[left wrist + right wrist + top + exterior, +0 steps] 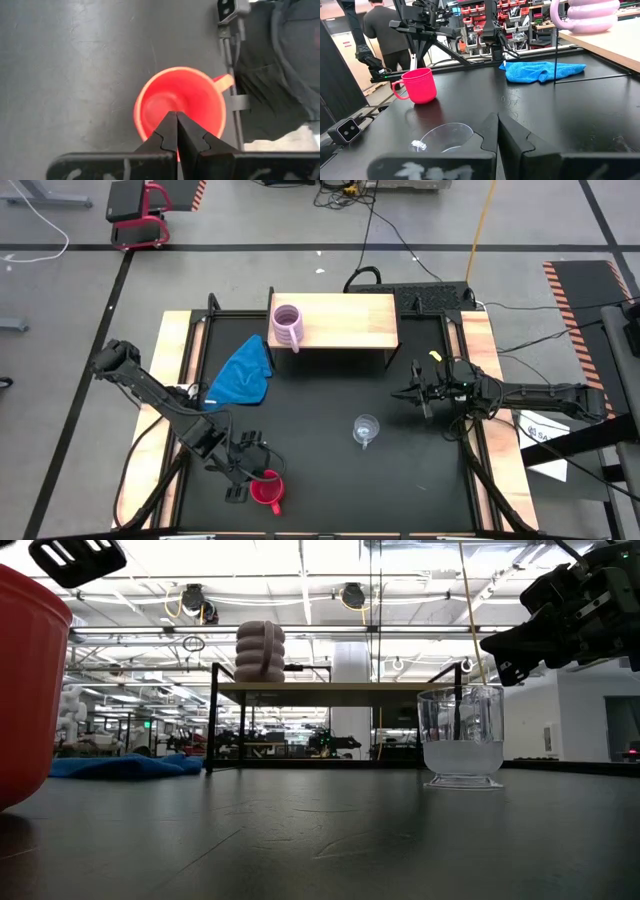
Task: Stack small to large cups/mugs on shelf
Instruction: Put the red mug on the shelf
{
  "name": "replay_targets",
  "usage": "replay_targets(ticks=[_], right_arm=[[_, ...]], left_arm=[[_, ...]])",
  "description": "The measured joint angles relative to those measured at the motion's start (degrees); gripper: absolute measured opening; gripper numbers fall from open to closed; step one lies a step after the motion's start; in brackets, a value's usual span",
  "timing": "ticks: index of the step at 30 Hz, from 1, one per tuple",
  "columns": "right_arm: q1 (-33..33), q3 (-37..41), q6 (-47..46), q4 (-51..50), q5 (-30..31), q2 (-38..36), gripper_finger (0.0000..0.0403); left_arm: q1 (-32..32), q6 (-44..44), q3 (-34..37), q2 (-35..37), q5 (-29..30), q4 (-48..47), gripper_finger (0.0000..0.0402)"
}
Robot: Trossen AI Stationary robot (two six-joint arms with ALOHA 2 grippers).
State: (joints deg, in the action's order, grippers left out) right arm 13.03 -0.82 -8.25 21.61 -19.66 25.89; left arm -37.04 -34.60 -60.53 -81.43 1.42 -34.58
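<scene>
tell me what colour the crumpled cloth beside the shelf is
Bright blue crumpled cloth, clearest in the high view.

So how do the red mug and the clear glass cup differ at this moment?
The red mug is opaque and sits at the table's near left edge, with the left tool shut just above it; the glass cup is see-through and stands mid-table, with the right tool apart from it. Both stand upright on the table, not on the shelf.

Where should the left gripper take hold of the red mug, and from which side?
Best on the rim wall, from above. The red mug stands upright and open, so one finger could go inside and one outside. The left gripper hangs shut just over it; the handle points away sideways, so avoid that side.
</scene>
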Motion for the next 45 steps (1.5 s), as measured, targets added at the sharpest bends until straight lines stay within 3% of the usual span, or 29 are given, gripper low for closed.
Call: replay_targets(ticks=[13,21,32,45], right_arm=[[0.00,0.00,-0.02,0.02,-0.01,0.00,0.0000],[0.00,0.00,0.11,0.02,-0.02,0.00,0.0000],[0.00,0.00,0.00,0.46,0.00,0.02,0.0000],[0.01,0.00,-0.02,0.90,0.00,0.02,0.0000]], left_arm=[[0.66,3.53,0.00,0.02,-1.84,9.44,0.0007],[0.75,3.92,0.00,0.02,1.49,4.10,0.0005],[1.41,4.17,0.00,0.02,-0.42,1.31,0.0005],[1.44,2.30,0.00,0.02,-1.10,2.18,0.0123]])
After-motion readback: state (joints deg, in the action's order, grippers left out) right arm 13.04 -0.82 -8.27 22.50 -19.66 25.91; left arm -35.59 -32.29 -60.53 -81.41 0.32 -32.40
